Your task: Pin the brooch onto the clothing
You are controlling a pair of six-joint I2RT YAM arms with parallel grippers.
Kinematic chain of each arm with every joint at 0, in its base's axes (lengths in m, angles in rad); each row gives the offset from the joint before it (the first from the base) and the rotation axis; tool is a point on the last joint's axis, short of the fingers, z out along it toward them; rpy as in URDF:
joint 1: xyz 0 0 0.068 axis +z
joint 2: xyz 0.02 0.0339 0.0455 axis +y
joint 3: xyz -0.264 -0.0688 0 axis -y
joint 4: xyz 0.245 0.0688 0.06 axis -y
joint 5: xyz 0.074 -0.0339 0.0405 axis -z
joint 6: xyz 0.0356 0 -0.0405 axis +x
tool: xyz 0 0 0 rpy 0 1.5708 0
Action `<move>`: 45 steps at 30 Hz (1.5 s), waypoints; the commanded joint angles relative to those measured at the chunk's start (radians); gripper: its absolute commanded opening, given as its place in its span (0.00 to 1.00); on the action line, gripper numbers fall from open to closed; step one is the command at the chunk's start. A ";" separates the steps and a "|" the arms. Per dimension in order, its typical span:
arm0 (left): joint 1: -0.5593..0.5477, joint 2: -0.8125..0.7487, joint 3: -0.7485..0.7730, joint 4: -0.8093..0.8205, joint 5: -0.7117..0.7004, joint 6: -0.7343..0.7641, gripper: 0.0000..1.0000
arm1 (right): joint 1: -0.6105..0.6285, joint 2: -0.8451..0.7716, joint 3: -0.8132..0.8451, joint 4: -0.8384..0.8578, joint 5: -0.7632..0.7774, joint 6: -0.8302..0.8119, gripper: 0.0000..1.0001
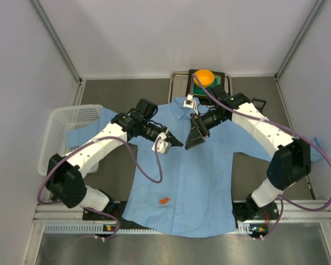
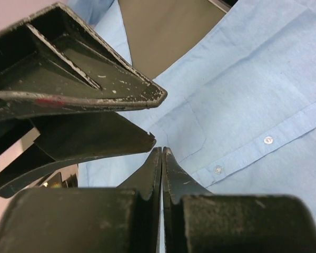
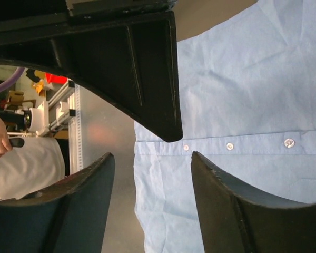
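Observation:
The light blue shirt [image 1: 198,182] lies spread flat, front up, collar at the back. The tiny red-orange brooch [image 1: 164,200] lies loose on its lower left front, far from both grippers. My left gripper [image 1: 178,143] hovers over the chest and is shut with nothing between its fingers [image 2: 171,168]. My right gripper [image 1: 194,139] is open and empty right beside it, fingers [image 3: 210,184] spread above the button placket [image 3: 230,146]. The shirt also shows in the left wrist view [image 2: 253,95]. The brooch is out of both wrist views.
A white basket [image 1: 66,132] stands at the left, with a sleeve lying over its rim and into it. An orange bowl [image 1: 204,77] sits on a green-topped stand at the back, just behind the collar. Grey walls close in left, right and back.

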 commanded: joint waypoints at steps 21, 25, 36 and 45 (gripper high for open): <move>-0.137 -0.249 -0.335 -0.466 -0.373 -0.132 0.68 | -0.162 -0.137 -0.284 0.009 0.429 -0.178 0.83; -0.346 -0.254 -0.444 -0.351 -0.444 -0.262 0.65 | -0.238 -0.169 -0.299 -0.001 0.452 -0.176 0.82; -0.440 -0.267 -0.555 -0.072 -0.580 -0.432 0.68 | -0.243 -0.249 -0.291 0.000 0.445 -0.164 0.82; -0.457 -0.246 -0.618 -0.010 -0.602 -0.386 0.70 | -0.243 -0.266 -0.288 -0.006 0.468 -0.162 0.82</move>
